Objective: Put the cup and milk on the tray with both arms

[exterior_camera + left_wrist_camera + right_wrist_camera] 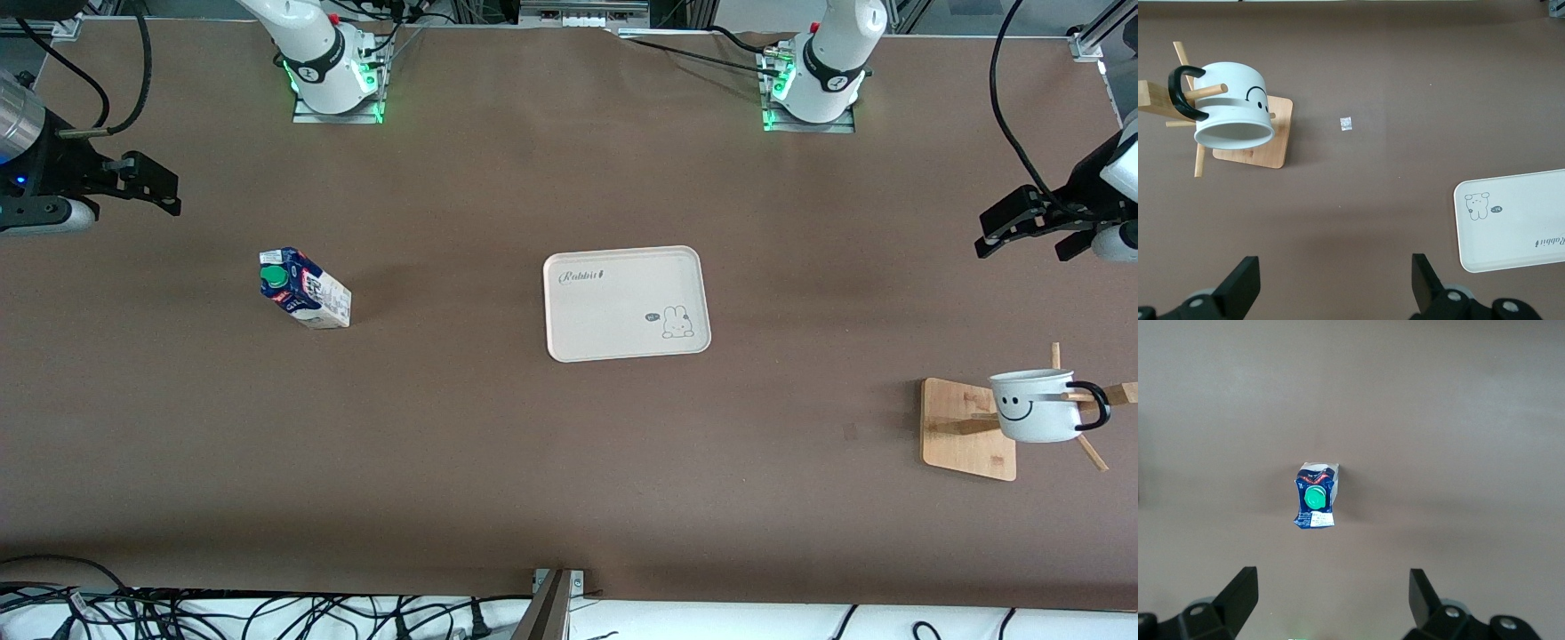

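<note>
**Two pickups pending, and neither is straightforward**

Both end effectors are held wide open and empty above the table: the left end effector [1031, 233] at the left arm's end, the right end effector [147, 187] at the right arm's end. The tray [622, 307] lies bare at mid-table. The milk [304, 289] stands upright toward the right arm's end, well apart from the tray. The cup [1036, 404] is hung sideways on a peg of the wooden rack [965, 436], nearer the front camera than the left end effector.

The carton could be tipped if its slanted gable top is clipped on approach. The rack could be dragged or toppled if the cup's handle [1183, 93] is caught on its peg.
</note>
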Robot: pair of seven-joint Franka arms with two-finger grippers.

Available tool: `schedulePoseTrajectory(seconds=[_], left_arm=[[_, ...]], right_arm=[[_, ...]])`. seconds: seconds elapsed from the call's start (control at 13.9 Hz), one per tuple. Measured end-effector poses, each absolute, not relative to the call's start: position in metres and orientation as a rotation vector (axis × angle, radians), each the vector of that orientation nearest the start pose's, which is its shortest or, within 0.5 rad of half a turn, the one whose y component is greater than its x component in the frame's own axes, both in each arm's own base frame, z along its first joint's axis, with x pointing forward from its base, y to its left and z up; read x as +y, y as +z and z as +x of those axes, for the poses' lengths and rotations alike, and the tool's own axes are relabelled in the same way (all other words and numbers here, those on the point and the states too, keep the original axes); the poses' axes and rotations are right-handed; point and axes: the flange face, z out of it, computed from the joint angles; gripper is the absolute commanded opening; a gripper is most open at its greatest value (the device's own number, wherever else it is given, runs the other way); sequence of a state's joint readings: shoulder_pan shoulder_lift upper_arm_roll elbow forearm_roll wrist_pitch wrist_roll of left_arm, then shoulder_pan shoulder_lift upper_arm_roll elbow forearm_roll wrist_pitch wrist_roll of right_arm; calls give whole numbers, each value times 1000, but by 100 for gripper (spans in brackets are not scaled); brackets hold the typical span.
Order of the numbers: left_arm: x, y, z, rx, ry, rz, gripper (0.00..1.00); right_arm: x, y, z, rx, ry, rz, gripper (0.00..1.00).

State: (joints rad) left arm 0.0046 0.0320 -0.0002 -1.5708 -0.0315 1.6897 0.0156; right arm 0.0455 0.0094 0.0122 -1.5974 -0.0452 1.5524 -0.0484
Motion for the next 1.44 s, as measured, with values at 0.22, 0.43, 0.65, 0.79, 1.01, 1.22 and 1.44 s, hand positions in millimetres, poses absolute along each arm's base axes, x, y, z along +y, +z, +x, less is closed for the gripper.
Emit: schedulePoseTrajectory(seconds=[0.22, 0.43, 0.65, 0.79, 1.01, 1.22, 1.44], left_arm=[[-1, 617, 576, 14, -138, -3169, 100], [-2, 615, 577, 17, -132, -3170, 100], [-4, 612, 579, 7, -123, -3171, 100], [-9, 611, 579, -23, -119, -3172, 100], [-16, 610, 582, -23, -120, -3174, 100], [-13, 605, 589, -35, -111, -3174, 100], [-13, 586, 598, -60, -61, -3175, 100]], right_arm=[[27, 605, 554, -170, 86, -3181, 100], [27, 605, 554, -170, 86, -3181, 100], [27, 605, 554, -170, 86, -3181, 100], [27, 605, 554, -170, 86, -3181, 100], [27, 605, 554, -170, 86, -3181, 100], [27, 605, 554, -170, 86, -3181, 100], [27, 605, 554, -170, 86, -3181, 100]])
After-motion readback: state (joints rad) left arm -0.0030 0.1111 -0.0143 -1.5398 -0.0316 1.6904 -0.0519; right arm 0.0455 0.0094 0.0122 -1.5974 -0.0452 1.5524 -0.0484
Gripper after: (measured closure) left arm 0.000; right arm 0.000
